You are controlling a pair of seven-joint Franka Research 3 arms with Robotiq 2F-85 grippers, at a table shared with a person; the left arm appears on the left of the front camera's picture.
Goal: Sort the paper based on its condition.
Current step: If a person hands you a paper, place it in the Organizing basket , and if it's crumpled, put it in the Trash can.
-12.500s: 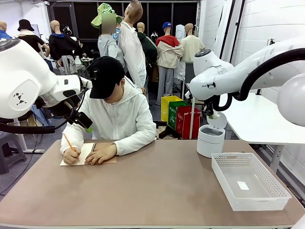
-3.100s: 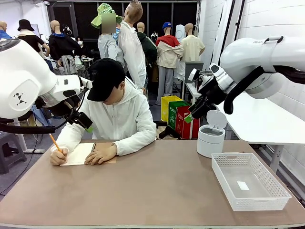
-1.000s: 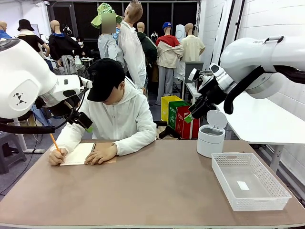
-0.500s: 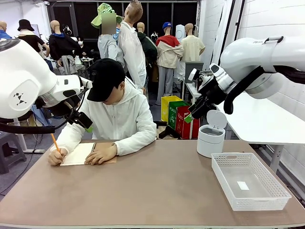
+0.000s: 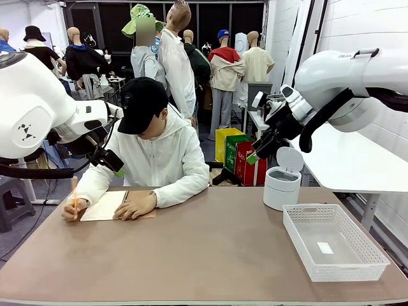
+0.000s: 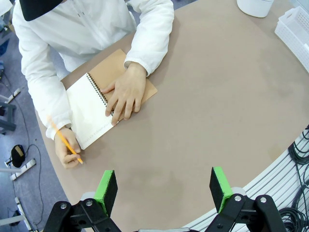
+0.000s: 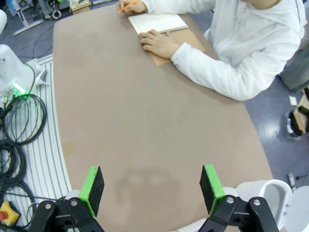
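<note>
The left arm comes in high at the table's left end, wrist bent down; its left gripper (image 5: 113, 167) hangs above the person's sleeve, partly masked by the arm's own white housing, so the front view does not give its gap; the left wrist view settles it, the left gripper (image 6: 163, 187) standing wide apart over bare table (image 6: 217, 96) with nothing between the green pads (image 6: 106, 189); the right arm is raised and folded back near the far right, its right gripper (image 5: 258, 154) tilted down above a white lidded bin (image 5: 280, 188), seen side-on; from its own wrist the right gripper (image 7: 151, 187) is spread fully and empty; the paper (image 5: 105, 205) lies at the far left of the table as the white sheet on an open notebook (image 6: 126, 67), against the spiral, and whether it is loose or bound I cannot tell; the person's pencil hand (image 5: 72, 209) sits at its outer edge, the other hand (image 5: 134, 205) flat across the spiral, covering part of the sheet; any writing is too faint to read; a white mesh basket (image 5: 299, 220) stands at the right, well apart from the paper, holding a small label (image 5: 325, 247).
</note>
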